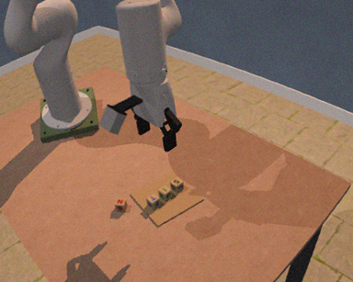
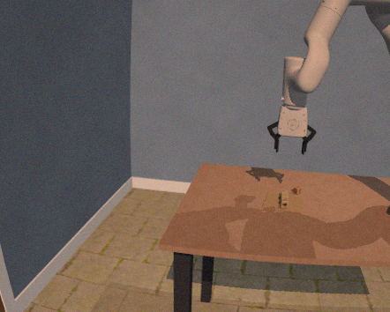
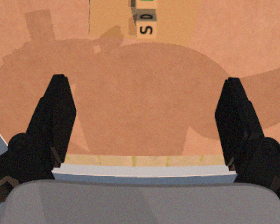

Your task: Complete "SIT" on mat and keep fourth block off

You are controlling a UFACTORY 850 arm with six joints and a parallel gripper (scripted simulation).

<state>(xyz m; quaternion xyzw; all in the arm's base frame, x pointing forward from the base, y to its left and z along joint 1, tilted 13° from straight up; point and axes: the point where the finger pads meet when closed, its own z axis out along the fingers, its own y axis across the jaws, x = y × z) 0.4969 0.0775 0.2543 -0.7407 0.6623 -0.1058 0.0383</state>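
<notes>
We see the hand [image 1: 156,134] hanging high over the counter [image 1: 258,208], its two black fingers spread wide with nothing between them; in the exterior view it sits in the upper right of the frame [image 2: 290,142], well above the surface, and its shadow falls on the counter below. The tan mat [image 1: 183,205] lies flat near the middle of the top view, a little below and left of centre. On it three blocks stand side by side in a slanted row across the mat's middle: the S block [image 1: 177,183] at the upper right end, the I block [image 1: 164,192] in the middle, and the T block [image 1: 153,201] at the lower left end, each touching or just beside its neighbour. In the wrist view the row shows at the top centre of the frame, the S block [image 3: 145,28] nearest us and the green-lettered I block [image 3: 144,0] beyond it. The fourth block [image 1: 120,204], which bears a red letter, rests on the bare counter just left of the mat, apart from the row. The arm stands on a green base plate [image 1: 92,126] in the upper left of the top view.
</notes>
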